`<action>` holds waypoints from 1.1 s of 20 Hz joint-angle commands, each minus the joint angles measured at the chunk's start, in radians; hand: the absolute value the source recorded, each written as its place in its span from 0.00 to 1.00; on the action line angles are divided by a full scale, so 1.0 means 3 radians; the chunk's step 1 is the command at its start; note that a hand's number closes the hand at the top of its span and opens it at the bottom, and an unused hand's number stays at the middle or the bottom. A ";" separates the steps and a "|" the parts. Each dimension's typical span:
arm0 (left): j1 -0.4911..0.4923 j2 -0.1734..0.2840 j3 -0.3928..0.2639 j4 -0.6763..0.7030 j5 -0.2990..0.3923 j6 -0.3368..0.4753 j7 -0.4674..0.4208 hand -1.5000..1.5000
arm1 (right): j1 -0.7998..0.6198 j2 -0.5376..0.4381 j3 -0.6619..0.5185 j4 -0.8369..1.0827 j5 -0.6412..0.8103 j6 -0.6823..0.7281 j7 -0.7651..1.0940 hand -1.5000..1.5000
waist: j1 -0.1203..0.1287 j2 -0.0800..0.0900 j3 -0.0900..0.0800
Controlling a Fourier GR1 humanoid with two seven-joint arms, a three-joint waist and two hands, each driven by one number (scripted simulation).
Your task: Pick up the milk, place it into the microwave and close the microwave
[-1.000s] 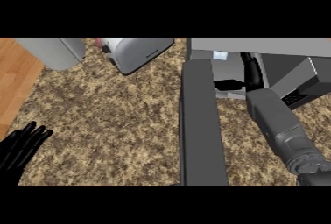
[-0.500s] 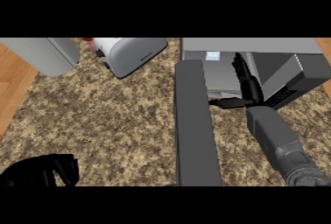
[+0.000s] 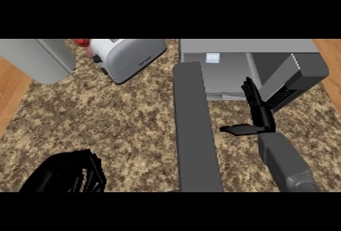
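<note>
The microwave (image 3: pixel 293 76) stands at the back right, and its grey door (image 3: pixel 196 131) swings out towards me across the counter. A small white and blue milk carton (image 3: pixel 213 57) stands inside the cavity near the back. My right hand (image 3: pixel 258 106) is open, fingers straight and pointing into the opening, thumb out to the left. It sits between the door and the microwave's body, apart from the carton and holding nothing. My left hand (image 3: pixel 70 173) shows at the lower left over the counter, fingers side by side, with nothing in it.
A white and grey toaster (image 3: pixel 130 56) stands at the back, left of the door, with a red object (image 3: pixel 81 43) behind it. A grey block (image 3: pixel 36 61) fills the back left corner. The speckled counter (image 3: pixel 113 117) ends at the wooden strip (image 3: pixel 10 97) on the left.
My right hand has drawn back out of the microwave, fingers now straight. My left hand has moved from the left edge rightward along the bottom. The view has shifted.
</note>
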 commanded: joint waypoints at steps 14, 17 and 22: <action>-0.1154 -0.0004 -0.1086 0.1222 -0.0793 0.0766 -0.0221 1.00 | 0.1836 -0.0105 0.0325 -0.1763 -0.0251 0.0569 0.0032 0.00 | -0.0091 -0.0008 -0.0006; -0.1221 -0.0004 -0.1370 0.1693 -0.0971 0.0881 -0.0373 1.00 | 0.1878 -0.0249 0.0295 -0.2105 -0.0398 0.0740 0.0229 0.00 | -0.0125 -0.0009 -0.0009; -0.1653 -0.0004 -0.1556 0.2720 -0.0923 0.1339 -0.0848 1.00 | 0.2347 -0.0371 0.0437 -0.2623 -0.0343 0.0748 0.0092 0.00 | -0.0173 0.0014 -0.0010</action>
